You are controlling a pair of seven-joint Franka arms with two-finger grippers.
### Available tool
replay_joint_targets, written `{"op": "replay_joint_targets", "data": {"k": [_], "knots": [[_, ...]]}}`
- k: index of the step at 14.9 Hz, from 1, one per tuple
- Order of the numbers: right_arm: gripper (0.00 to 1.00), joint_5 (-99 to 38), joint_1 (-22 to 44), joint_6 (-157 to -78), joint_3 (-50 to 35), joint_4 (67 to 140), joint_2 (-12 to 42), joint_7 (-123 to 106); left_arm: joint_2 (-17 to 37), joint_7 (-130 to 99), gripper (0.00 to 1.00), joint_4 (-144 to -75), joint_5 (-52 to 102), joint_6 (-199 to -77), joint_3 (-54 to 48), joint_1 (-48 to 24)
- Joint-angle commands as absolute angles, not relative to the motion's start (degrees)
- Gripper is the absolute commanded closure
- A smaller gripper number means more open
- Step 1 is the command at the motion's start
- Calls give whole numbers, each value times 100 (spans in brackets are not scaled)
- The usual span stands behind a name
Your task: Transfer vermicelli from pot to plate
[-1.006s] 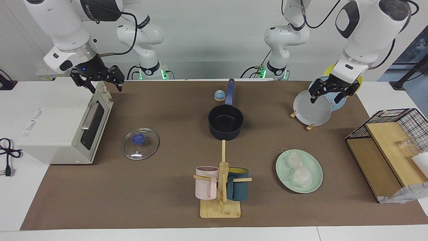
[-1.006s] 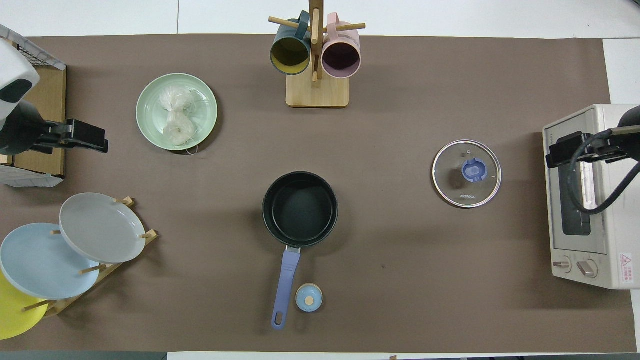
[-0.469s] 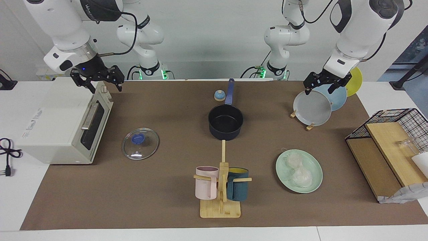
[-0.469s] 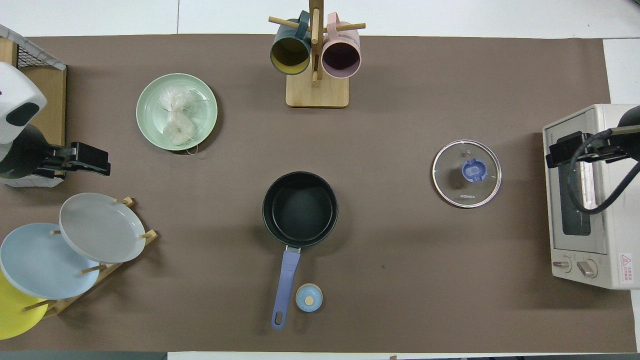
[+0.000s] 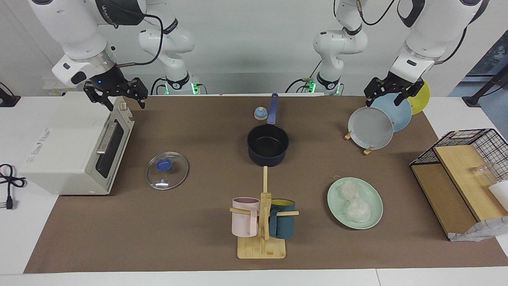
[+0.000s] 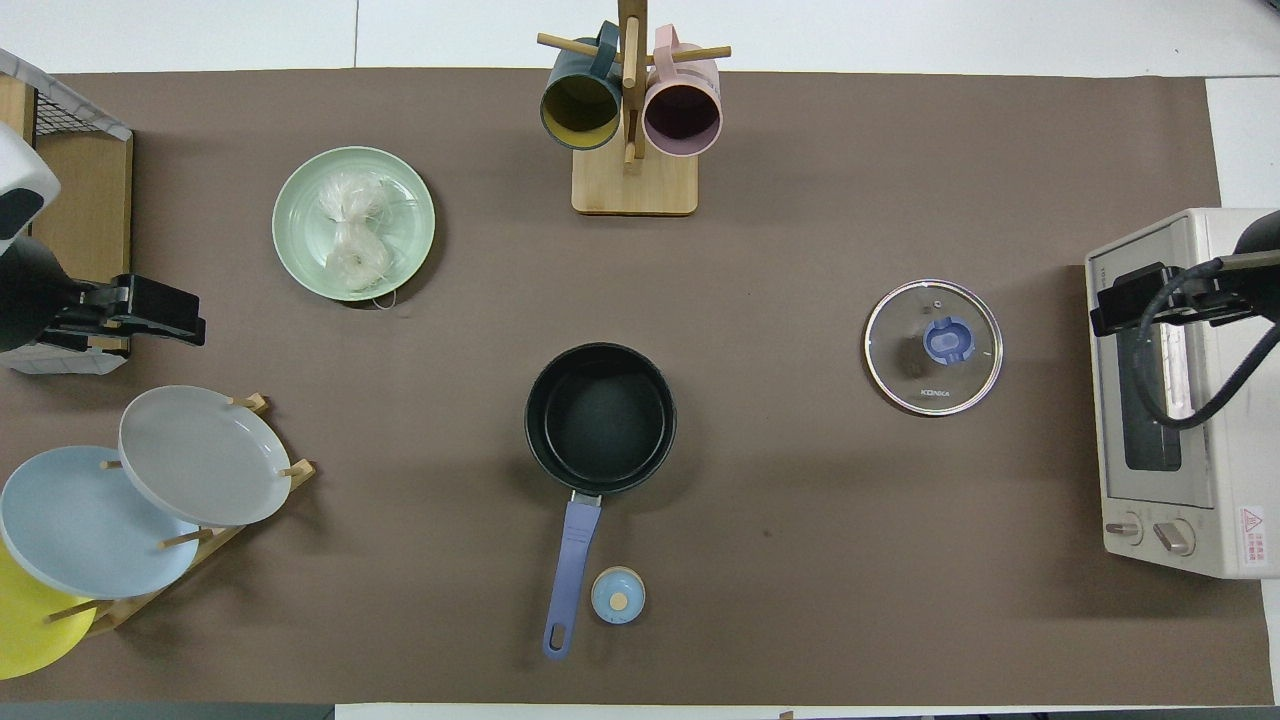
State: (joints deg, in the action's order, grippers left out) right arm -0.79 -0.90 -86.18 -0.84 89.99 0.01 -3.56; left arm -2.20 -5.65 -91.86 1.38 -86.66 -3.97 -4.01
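Main risk for you now is collateral, not the transfer. The left gripper (image 5: 389, 92) hangs open and empty over the wooden rack of upright plates, just above the light blue plate (image 5: 394, 112) and the grey plate (image 5: 370, 128); drop it straight down and you'd likely knock one off its pegs. The right gripper (image 5: 116, 93) waits, jaws wide and empty, over the top edge of the cream toaster oven (image 5: 71, 147) at the right arm's end; a low sweep toward centre could clip the oven or the glass lid with the blue knob (image 5: 166, 170) lying flat on the brown mat.

The small dark navy saucepan with the long blue handle (image 6: 600, 418) sits mid-table and looks empty, black inside bare. The thin translucent whitish vermicelli (image 6: 352, 232) lies in two loose clumps on the round pale mint-green plate (image 6: 295, 260), which is farther from the robots than the rack, toward the left arm's end. One stray strand seems to hang over the rim on the side nearer the robots. Judging from that, transfer looks done; just retract clean.
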Motion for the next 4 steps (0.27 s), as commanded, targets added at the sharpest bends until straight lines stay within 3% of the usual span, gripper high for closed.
{"op": "replay_joint_targets", "data": {"k": [1,4], "knots": [[0,-114,-141,-8684,-123,9018,-44,-281,-123,-483,0,-9009,9,-8481,-343,-457],[0,-114,-149,-8692,-114,9018,-44,-281,-149,-475,0,-9018,26,-8490,-343,-457]]}}
